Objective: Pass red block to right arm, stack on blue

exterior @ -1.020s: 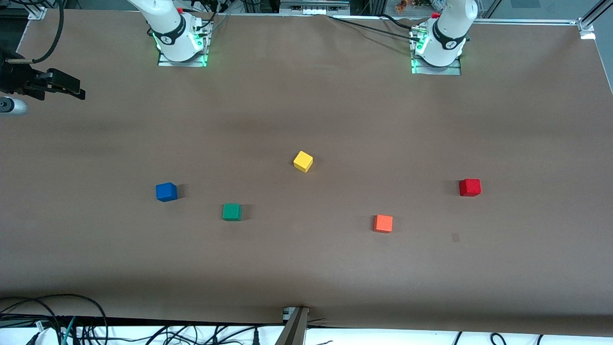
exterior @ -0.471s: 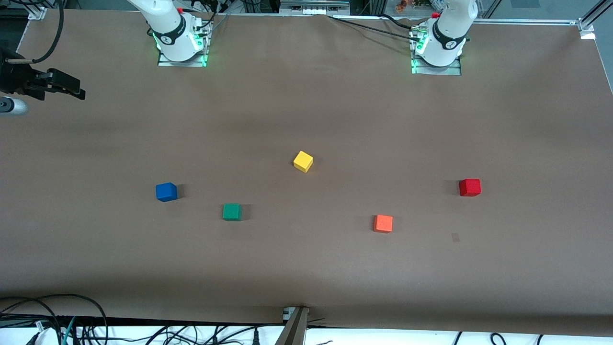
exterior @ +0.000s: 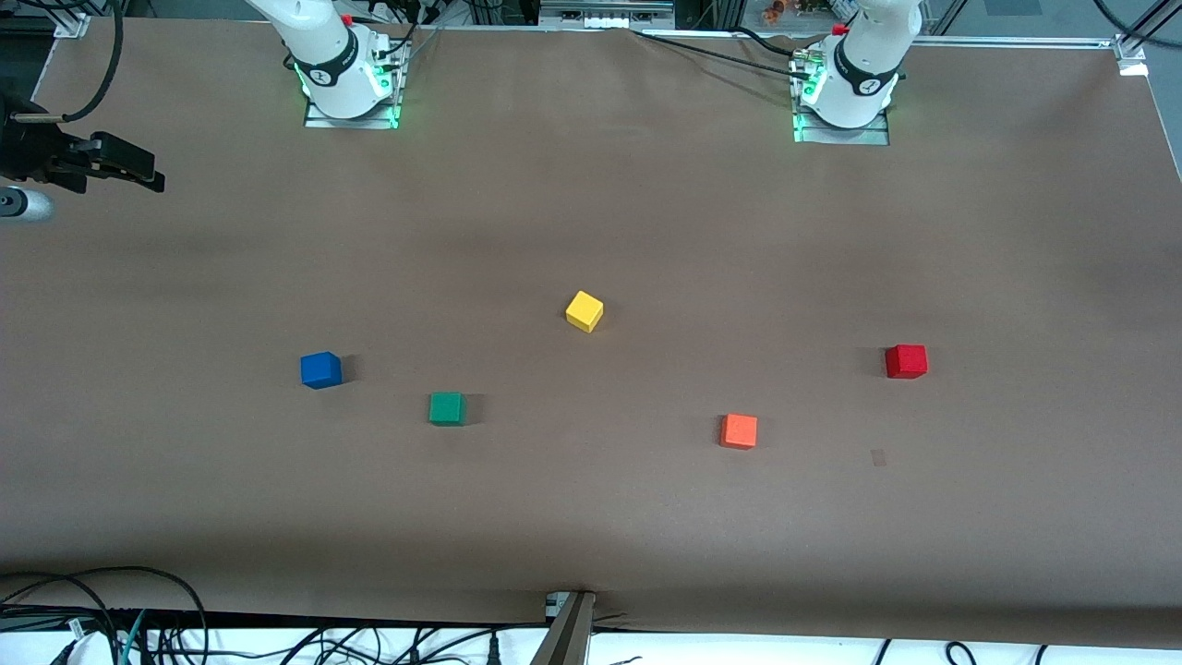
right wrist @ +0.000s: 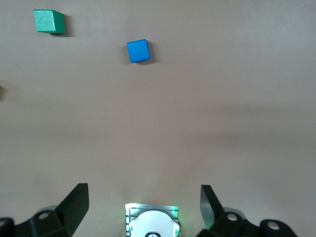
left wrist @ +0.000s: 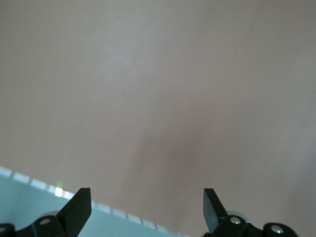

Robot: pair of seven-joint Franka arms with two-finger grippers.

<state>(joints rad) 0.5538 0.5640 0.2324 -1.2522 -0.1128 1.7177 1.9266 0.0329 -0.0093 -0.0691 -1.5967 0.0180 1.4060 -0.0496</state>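
The red block (exterior: 906, 361) sits on the brown table toward the left arm's end. The blue cube (exterior: 320, 369) sits toward the right arm's end and also shows in the right wrist view (right wrist: 138, 51). My left gripper (left wrist: 145, 202) is open and empty, high over bare table by a pale edge strip; no cube shows in its view. My right gripper (right wrist: 143, 197) is open and empty, high over its own base (right wrist: 152, 222). The left arm is moving; the right arm waits.
A green cube (exterior: 447, 408), a yellow cube (exterior: 584, 311) and an orange cube (exterior: 738, 431) lie between the blue and red ones. A black clamp-like device (exterior: 83, 162) with a cable juts in at the right arm's end. Arm bases (exterior: 346, 83) (exterior: 842, 92) stand at the back.
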